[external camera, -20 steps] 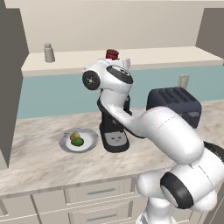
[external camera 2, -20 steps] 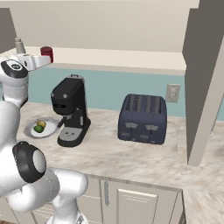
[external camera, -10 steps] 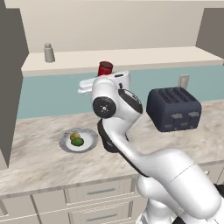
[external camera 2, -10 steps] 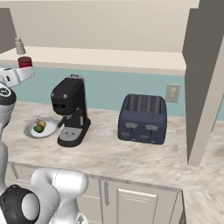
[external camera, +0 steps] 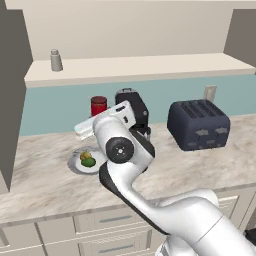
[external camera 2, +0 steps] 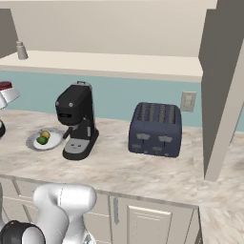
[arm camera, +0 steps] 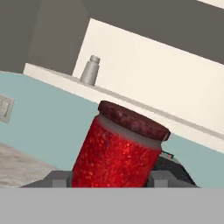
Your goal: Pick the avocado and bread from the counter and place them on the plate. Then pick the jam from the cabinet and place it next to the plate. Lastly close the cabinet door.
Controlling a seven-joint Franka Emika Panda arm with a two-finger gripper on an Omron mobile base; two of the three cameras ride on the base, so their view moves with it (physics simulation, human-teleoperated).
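Note:
My gripper [arm camera: 109,178] is shut on the jam [arm camera: 118,148], a red jar with a dark red lid, upright between the fingers [arm camera: 56,177]. In the left base view the jam [external camera: 98,106] hangs in the gripper [external camera: 96,119] in the air over the counter [external camera: 200,170], just above and behind the plate [external camera: 75,162]. On that plate lie the green avocado [external camera: 89,162] and the golden bread [external camera: 85,155]. From the right, the jam [external camera 2: 5,86] shows at the left edge, above the plate [external camera 2: 33,142] with avocado [external camera 2: 42,140] and bread [external camera 2: 45,135]. The cabinet [external camera: 135,65] stands open.
A black coffee machine [external camera: 135,107] stands right of the plate, a dark blue toaster [external camera: 197,122] further right. A grey-white shaker [external camera: 56,60] sits on the cabinet shelf. Open cabinet doors hang at the left [external camera: 10,100] and the right [external camera 2: 221,86].
The arm has carried the jam out of the cabinet, down and to the left, to a spot above the plate. The jaws kept hold of the jar.

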